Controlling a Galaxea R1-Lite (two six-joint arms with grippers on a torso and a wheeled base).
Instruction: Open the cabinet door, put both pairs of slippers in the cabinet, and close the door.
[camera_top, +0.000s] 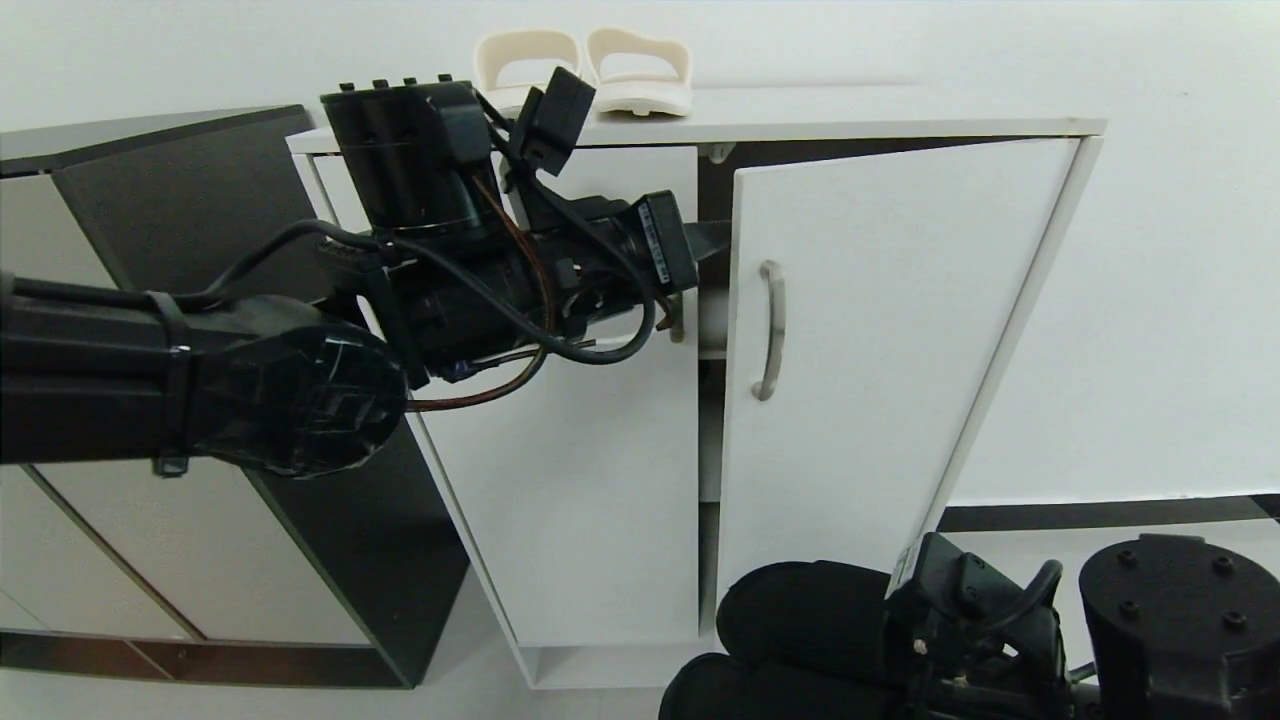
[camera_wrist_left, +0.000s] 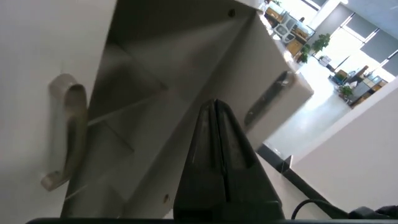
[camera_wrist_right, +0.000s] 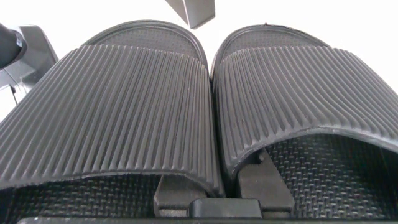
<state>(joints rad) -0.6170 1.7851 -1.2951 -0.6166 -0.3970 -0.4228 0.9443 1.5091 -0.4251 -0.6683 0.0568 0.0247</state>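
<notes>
Left tool (camera_wrist_left: 214, 146): fingers pressed together, gripping nothing, tip poked into the dark gap between left door (camera_top: 580, 500) and right door (camera_top: 880, 330), high up on the cabinet (camera_top: 850, 112). Right door ajar, free edge standing a little outward; left door apparently flush. Left handle (camera_wrist_left: 68, 134) just beside the tool, right handle (camera_top: 770, 330) farther right.

Probably the opening step, only partly done. To do it well:
- Hook the closed fingers behind the right door's free edge.
- Push right and outward along the door's own arc, not straight out.
- Press with the finger flank, gently, to avoid slipping off the thin edge or scraping the left door.
- Swing it wide enough for a pair to pass; the gap looks too narrow as it stands.

Left arm: stretched from the left across the front of the left door, forearm roughly level, wrist turned to aim the tool right and into the cabinet.

Right tool (camera_wrist_right: 217, 186): low, near, right of centre, one finger inside each of the black slippers (camera_top: 800, 620), pinching their touching inner walls together. Pair held just below the right door's lower corner.

White slippers (camera_top: 585, 70): side by side on the cabinet top, far, toward the left, untouched.
</notes>
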